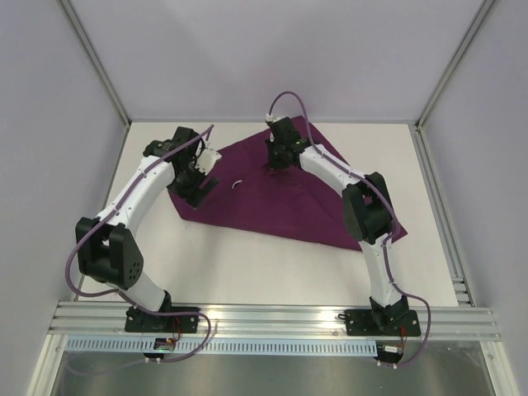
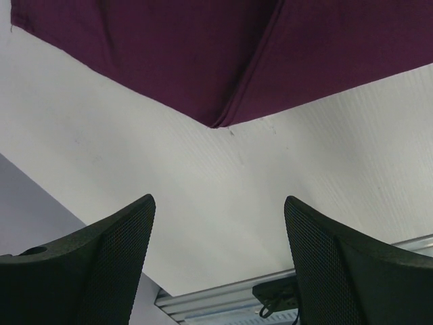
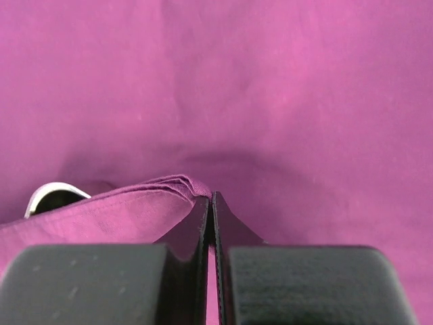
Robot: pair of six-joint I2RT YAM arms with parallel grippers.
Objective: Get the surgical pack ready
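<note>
The dark purple cloth [image 1: 285, 206] of the surgical pack lies spread and partly folded over on the white table. My right gripper [image 1: 276, 161] is over its far middle and is shut on a folded edge of the cloth [image 3: 152, 203], with the jaws pressed together [image 3: 211, 198]. A bit of shiny steel [image 3: 51, 193] peeks out from under the fold at the left, and shows as a small bright arc in the top view [image 1: 236, 183]. My left gripper [image 1: 200, 183] is open and empty at the cloth's left side. In its wrist view its fingertips [image 2: 216, 223] hover above bare table near a cloth corner [image 2: 220, 122]. Gauze and instruments are hidden.
The white table [image 1: 272, 272] is bounded by an aluminium rail [image 1: 272, 318] at the near edge and by grey walls with frame posts at the sides and back. The rail also shows in the left wrist view [image 2: 223, 294].
</note>
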